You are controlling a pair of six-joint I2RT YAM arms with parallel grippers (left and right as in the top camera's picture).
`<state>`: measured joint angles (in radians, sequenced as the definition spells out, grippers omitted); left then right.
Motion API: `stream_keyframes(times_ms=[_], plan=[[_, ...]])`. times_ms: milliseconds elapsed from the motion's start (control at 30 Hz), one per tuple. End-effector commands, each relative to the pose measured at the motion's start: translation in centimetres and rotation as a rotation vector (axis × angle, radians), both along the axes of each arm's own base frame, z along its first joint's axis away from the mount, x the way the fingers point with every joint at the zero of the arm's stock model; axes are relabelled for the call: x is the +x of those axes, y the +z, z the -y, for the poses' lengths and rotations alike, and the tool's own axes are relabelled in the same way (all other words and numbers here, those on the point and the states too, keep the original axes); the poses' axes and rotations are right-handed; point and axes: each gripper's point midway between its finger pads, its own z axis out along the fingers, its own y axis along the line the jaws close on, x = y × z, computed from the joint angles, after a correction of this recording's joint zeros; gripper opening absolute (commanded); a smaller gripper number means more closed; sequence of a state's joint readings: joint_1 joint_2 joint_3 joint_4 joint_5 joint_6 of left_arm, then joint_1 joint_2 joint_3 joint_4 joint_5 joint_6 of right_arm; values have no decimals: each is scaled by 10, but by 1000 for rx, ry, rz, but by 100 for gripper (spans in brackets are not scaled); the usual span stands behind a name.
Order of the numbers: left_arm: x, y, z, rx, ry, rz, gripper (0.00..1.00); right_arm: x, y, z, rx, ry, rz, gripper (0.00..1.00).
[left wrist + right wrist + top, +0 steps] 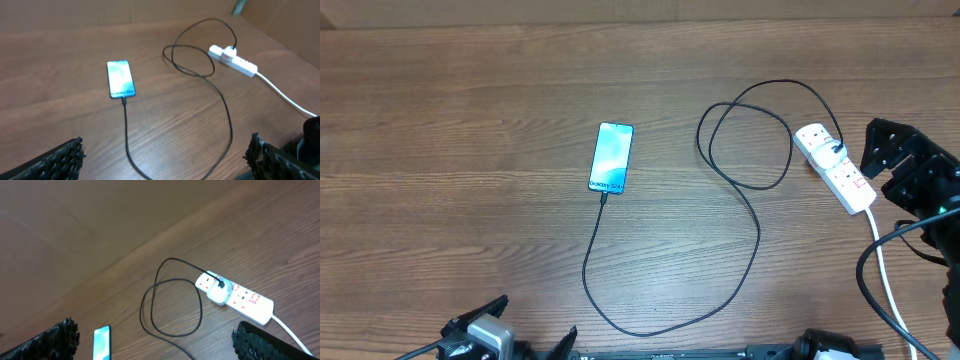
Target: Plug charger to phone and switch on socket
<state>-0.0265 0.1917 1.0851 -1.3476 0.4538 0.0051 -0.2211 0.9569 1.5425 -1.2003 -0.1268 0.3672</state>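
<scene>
socket (834,167) switch positions too small; white cord (886,282) cut off

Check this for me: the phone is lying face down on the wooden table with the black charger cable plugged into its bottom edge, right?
Not quite. The phone lies face up, its lit blue-white screen showing in the overhead view. The rest holds: it is on the wooden table, with the black charger cable plugged into its bottom edge.
</scene>
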Motion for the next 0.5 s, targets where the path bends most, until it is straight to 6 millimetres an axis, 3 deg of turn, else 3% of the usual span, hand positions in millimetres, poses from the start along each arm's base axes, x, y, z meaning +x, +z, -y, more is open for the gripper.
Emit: stream_keyframes(times_ms=[0, 467], plan=[[-3, -1, 3, 5, -24, 8, 100, -1, 2, -2, 4, 9, 8, 100], [-4, -4, 3, 5, -25, -6, 99, 0, -1, -2, 7, 8, -2, 100]])
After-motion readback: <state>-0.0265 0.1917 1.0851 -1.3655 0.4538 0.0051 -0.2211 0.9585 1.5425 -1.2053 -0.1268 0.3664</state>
